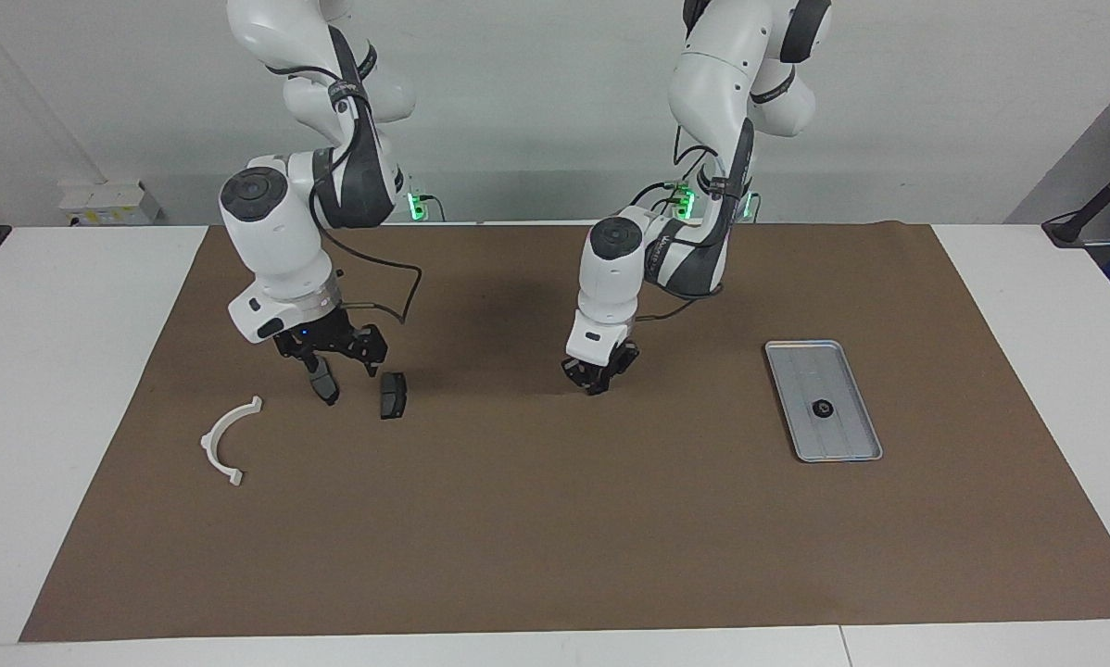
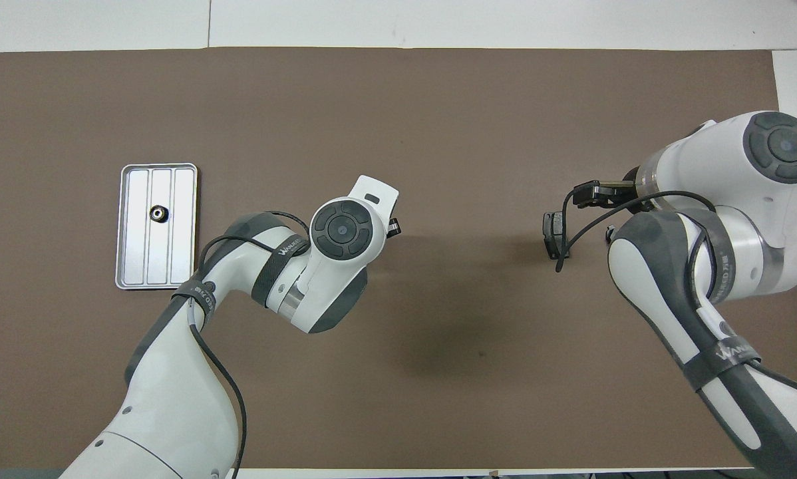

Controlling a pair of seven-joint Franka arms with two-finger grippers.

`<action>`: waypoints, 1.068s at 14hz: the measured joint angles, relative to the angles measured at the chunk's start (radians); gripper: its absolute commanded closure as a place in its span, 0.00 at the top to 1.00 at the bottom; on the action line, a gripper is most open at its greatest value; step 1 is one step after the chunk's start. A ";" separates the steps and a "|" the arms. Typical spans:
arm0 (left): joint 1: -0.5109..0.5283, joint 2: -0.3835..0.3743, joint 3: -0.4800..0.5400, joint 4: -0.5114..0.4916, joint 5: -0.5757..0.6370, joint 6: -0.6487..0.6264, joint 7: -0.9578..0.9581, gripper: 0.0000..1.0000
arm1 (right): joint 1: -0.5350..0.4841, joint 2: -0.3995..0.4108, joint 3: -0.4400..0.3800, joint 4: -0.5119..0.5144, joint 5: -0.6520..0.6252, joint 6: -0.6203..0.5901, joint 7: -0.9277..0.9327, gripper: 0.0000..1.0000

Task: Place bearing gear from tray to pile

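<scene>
The silver tray [image 1: 840,434] [image 2: 172,256] lies on the brown mat toward the left arm's end. The small dark bearing gear [image 1: 821,409] [image 2: 157,213] sits in it. The pile is at the right arm's end: a white curved bracket [image 1: 230,441] and two dark grey pieces [image 1: 392,395] [image 1: 323,381]. My left gripper [image 1: 597,380] is partly closed, most likely on something small, low over the middle of the mat, well away from the tray. My right gripper [image 1: 333,361] hangs open over the pile, one dark piece right under it. In the overhead view the arms hide most of the pile.
The brown mat [image 1: 555,519] covers most of the white table [image 1: 64,371]. The left arm's cable loops near its wrist.
</scene>
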 measured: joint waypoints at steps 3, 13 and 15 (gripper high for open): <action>0.017 -0.011 0.009 0.021 0.023 -0.069 0.041 1.00 | 0.005 0.000 0.002 0.000 0.001 0.000 0.029 1.00; 0.552 -0.252 0.031 0.273 -0.078 -0.537 0.898 1.00 | 0.410 0.068 0.014 0.110 0.003 0.000 0.793 1.00; 0.623 -0.227 0.031 0.237 -0.084 -0.467 0.992 0.99 | 0.462 0.136 0.014 0.185 0.003 0.000 0.879 1.00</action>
